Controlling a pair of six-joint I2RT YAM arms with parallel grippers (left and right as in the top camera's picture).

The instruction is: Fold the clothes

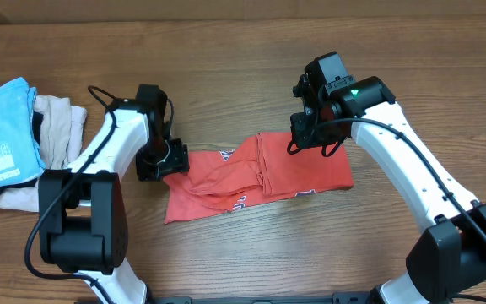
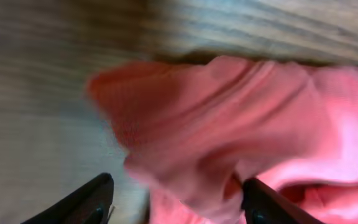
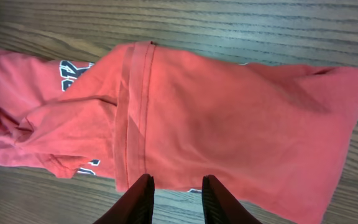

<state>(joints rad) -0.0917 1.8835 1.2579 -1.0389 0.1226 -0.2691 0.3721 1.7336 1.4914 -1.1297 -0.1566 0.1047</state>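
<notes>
closest in, the left gripper (image 2: 178, 186) has its two dark fingers spread wide, with a soft bulge of the coral-red t-shirt (image 1: 260, 173) sitting between them. that view is blurred, but nothing looks pinched. the step in hand seems to be taking up the shirt's bunched left end for the next fold. to do it well the fingers should go low enough to catch every layer of that bulge, close squarely on the edge rather than on a single ply, and lift without dragging the rest askew. the right gripper (image 3: 178, 178) is also open and holds nothing. it hangs over the shirt's right half, its tips just beside the doubled hem band (image 3: 135, 118) that runs across the cloth. it would do best to pin or grip that side so the fold line stays straight. farther out, the shirt lies as a rumpled strip across the middle of the table (image 1: 226, 51), smooth on the right and creased on the left, where scraps of the lettering (image 3: 73, 67) show. well apart at the far left edge, the light blue tee (image 1: 2, 127) lies over the beige garment (image 1: 62, 127), both clear of the arms.
</notes>
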